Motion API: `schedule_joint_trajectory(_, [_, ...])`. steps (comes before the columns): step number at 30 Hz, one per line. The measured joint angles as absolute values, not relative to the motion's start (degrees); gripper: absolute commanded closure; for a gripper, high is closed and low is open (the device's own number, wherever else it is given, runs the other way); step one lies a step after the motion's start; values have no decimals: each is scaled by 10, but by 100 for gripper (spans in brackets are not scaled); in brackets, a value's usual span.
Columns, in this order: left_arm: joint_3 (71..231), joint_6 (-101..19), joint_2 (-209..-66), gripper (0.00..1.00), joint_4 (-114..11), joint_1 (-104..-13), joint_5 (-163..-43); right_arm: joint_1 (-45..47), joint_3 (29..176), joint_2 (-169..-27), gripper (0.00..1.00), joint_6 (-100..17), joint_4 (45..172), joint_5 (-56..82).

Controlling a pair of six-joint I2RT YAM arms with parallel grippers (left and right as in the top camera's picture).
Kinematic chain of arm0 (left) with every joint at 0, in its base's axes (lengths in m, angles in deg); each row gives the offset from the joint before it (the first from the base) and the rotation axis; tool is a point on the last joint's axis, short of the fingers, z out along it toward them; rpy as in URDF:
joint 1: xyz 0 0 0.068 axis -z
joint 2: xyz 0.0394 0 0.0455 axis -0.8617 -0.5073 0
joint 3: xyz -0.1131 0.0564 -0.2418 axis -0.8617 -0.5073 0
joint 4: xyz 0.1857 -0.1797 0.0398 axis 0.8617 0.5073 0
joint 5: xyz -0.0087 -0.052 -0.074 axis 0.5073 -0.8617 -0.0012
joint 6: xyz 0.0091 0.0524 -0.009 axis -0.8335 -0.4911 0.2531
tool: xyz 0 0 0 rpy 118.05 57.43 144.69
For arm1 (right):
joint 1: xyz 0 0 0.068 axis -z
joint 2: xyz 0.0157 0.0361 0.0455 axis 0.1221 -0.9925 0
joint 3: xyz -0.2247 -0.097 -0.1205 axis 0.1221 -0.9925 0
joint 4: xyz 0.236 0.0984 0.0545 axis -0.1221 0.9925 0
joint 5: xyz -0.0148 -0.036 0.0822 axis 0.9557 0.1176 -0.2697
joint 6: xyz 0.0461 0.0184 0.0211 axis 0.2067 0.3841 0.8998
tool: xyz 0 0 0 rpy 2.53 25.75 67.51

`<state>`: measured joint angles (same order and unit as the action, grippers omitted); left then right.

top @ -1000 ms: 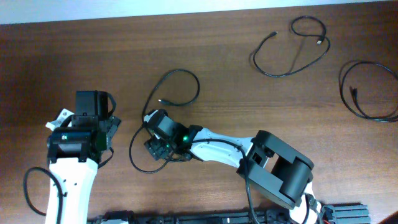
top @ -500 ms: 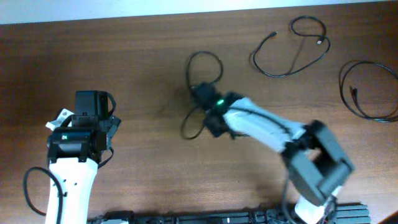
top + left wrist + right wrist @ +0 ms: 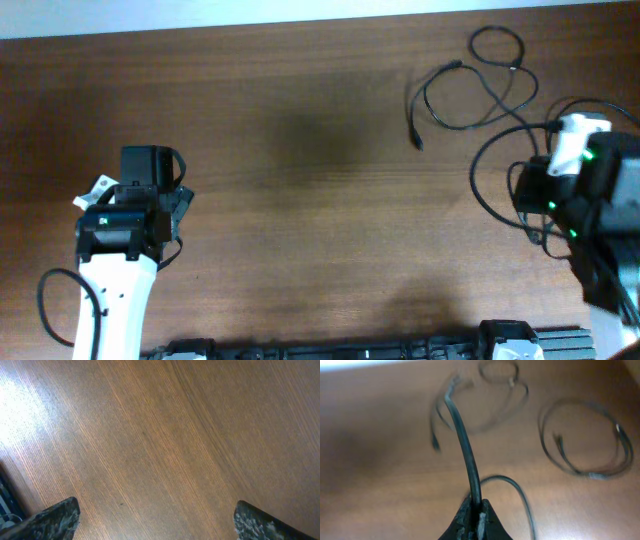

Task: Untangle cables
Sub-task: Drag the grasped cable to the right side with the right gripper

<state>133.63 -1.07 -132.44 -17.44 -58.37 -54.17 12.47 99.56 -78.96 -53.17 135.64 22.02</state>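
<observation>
Right wrist view: one cable (image 3: 465, 455) is being clamped between the closed fingers (image 3: 470, 522) of the right gripper (image 3: 476, 512) and is being held up off the table (image 3: 375, 475), arching away from the tips; a second cable (image 3: 526, 394), loosely looped and blurred, is lying beyond it; a third cable (image 3: 590, 475), coiled in a ring, is lying to the right; overhead, all three are being shown at the table's far right end, by the right arm (image 3: 600, 190); the left gripper (image 3: 157, 522) is being held with fingers wide apart over bare wood, gripping nothing, well apart from the cables.
</observation>
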Motion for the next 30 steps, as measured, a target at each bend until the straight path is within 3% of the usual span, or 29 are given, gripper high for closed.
schedule_joint_trajectory(5, [1336,-11,-1324,1,-174,-584,-541,136,995,-733,96,-661,1315,15])
schedule_joint_trajectory(10, [1336,-11,-1324,1,-174,-584,-542,136,995,-815,96,-755,1272,-210])
schedule_joint_trajectory(16, [1338,-11,-1324,1,-173,-584,-542,135,992,-1009,96,-656,931,-310])
schedule_joint_trajectory(18, [1338,-11,-1324,1,-174,-584,-542,134,992,-1042,96,-619,918,-290])
schedule_joint_trajectory(20, [1338,-11,-1324,1,-174,-584,-542,134,1000,-1046,96,-590,966,-252])
schedule_joint_trajectory(27, [1338,-11,-1324,1,-174,-584,-542,134,1175,-946,96,-573,1318,-123])
schedule_joint_trajectory(30, [1338,-11,-1324,1,-174,-584,-542,132,1218,-889,96,-560,1398,48])
